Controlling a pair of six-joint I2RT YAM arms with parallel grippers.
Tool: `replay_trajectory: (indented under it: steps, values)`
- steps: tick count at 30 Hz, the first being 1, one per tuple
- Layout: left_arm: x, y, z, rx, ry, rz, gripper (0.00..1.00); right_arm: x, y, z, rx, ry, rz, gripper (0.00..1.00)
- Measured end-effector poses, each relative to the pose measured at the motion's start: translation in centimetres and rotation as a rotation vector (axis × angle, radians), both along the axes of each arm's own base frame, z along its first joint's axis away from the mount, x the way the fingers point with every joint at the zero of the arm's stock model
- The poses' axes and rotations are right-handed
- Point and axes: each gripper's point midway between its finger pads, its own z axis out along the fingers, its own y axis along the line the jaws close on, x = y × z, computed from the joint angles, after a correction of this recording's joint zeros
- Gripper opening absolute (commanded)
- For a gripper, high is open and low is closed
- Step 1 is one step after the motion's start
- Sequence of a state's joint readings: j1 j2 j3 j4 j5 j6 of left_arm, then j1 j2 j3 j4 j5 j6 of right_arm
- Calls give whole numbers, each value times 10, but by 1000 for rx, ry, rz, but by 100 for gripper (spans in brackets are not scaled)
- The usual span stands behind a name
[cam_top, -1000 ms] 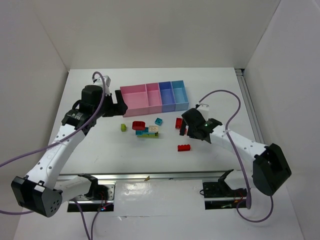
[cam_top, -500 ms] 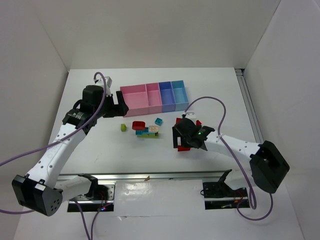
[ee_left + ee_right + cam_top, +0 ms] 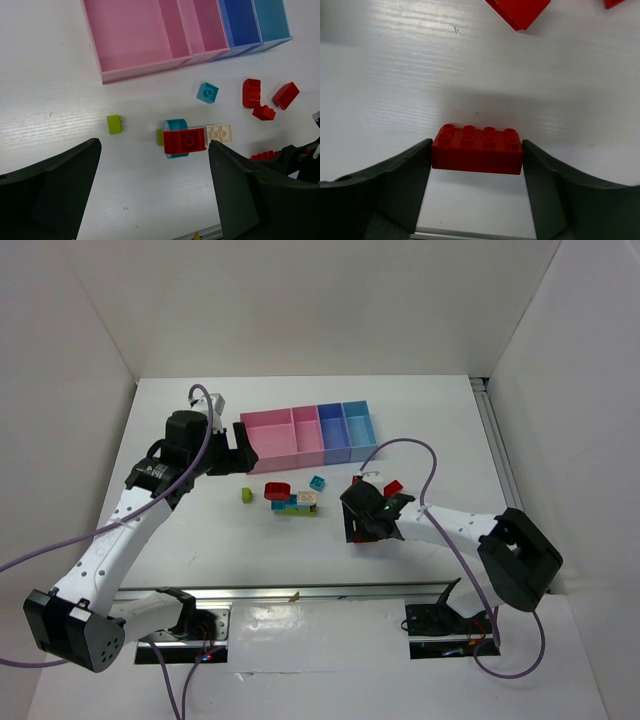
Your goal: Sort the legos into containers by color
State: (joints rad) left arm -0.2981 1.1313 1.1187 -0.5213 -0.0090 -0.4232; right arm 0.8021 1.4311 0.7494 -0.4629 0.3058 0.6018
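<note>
My right gripper [image 3: 366, 529] is low on the table with its fingers pressed against both short ends of a long red lego [image 3: 477, 150]; the grip looks shut on it. My left gripper [image 3: 238, 447] hovers wide open beside the pink containers [image 3: 272, 466], holding nothing. In the left wrist view a cyan lego [image 3: 207, 92], a yellow-green lego [image 3: 114, 124], a red-on-cyan stack [image 3: 184, 140], a beige lego [image 3: 220, 133] and three loose red legos [image 3: 251, 92] lie below the bins [image 3: 145, 70].
The joined row runs pink, pink, periwinkle [image 3: 332, 454], light blue [image 3: 362, 450] at the back of the table. White walls close in the left, rear and right sides. A metal rail [image 3: 300, 592] runs along the near edge.
My right arm swung left and down from the red pieces near the bins to the long red lego, and its fingers have closed in on it. The left arm has not moved.
</note>
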Motion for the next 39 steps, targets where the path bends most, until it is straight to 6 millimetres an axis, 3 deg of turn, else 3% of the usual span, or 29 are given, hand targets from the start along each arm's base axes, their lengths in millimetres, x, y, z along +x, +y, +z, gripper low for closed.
replay_trajectory:
  steps: [2, 3, 7, 10, 14, 17, 20, 27, 30, 31, 32, 34, 35, 39]
  values:
    - [0, 0, 0, 1, 1, 0, 99, -1, 2, 0, 5, 0, -5, 65]
    - [0, 0, 0, 1, 1, 0, 99, -1, 2, 0, 6, -1, -5, 57]
    - [1, 0, -4, 4, 11, 1, 99, 1, 2, 3, -4, -13, -14, 57]
    - [2, 1, -4, 10, 12, 8, 99, 16, 7, 23, -6, -67, -33, 58]
    - [4, 12, -6, 40, 12, 67, 99, 62, 22, 79, 49, -211, -70, 58]
    - [3, 18, -11, 53, 31, 107, 99, 114, 17, 124, 74, -334, -141, 58]
    - [1, 21, -15, 59, 52, 124, 99, 160, 5, 142, 50, -407, -208, 60]
    - [-2, 22, -18, 58, 69, 135, 99, 243, -14, 127, -21, -442, -295, 60]
    - [-3, 23, -19, 63, 76, 139, 99, 265, -17, 118, -51, -452, -312, 62]
    - [-3, 24, -20, 65, 79, 140, 99, 270, -16, 116, -59, -457, -314, 65]
    - [-4, 24, -20, 66, 81, 140, 99, 276, -15, 114, -64, -461, -315, 76]
    - [-4, 24, -21, 67, 82, 141, 99, 287, -13, 110, -73, -471, -322, 86]
    - [-4, 24, -21, 68, 84, 141, 99, 292, -12, 107, -82, -473, -321, 98]
    - [-5, 25, -25, 77, 101, 143, 99, 299, -11, 103, -98, -474, -315, 100]
